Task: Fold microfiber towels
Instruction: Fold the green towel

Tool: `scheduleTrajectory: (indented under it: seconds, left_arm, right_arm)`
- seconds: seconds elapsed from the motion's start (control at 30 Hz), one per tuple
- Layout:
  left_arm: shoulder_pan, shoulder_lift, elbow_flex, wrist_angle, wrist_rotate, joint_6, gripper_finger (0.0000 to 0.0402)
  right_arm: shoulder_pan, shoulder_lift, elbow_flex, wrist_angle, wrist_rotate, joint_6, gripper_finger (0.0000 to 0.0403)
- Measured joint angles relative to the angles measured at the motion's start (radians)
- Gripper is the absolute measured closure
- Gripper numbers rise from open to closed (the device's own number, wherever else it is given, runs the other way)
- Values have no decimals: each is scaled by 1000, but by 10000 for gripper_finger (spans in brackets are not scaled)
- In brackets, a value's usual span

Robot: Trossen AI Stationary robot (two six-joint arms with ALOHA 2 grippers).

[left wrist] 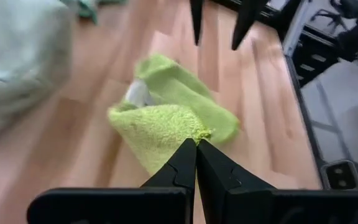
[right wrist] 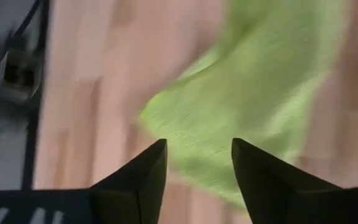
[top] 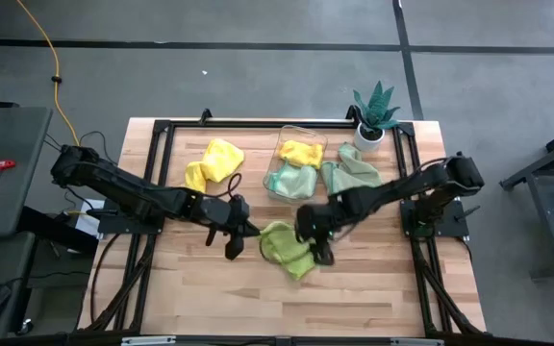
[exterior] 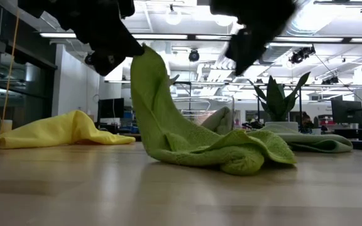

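Left gripper [left wrist: 196, 144] pinches the lime towel [top: 287, 246] edge, lifted; right gripper [right wrist: 197, 155] spread apart above it, bare table [top: 354, 298] near

A robotics lab or workshop in a large open room. A butcher-block wooden table [top: 210, 279] on a black metal frame stands on a grey concrete floor [top: 258, 77] marked with dark lines. Well beyond the grippers, the level view shows an exposed ceiling with round hanging lamps [exterior: 173, 17] and ducts, glass partitions, and desks with computer monitors [exterior: 344, 111]. A yellow power cord [top: 58, 86] trails across the floor.
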Motion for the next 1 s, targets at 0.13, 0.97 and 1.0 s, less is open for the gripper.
scheduleTrajectory:
  seconds: [0.13, 0.97, 1.0]
  left_arm:
    - [-31, 40, 0, 28, 10, -66, 402]
    - [-53, 82, 0, 52, 41, -164, 401]
    - [-53, 82, 0, 51, 43, -161, 401]
  right_arm:
    - [64, 0, -108, 123, -36, -9, 223]
    - [212, 274, -88, 427, 180, 192, 264]
    - [213, 270, -88, 419, 195, 198, 264]
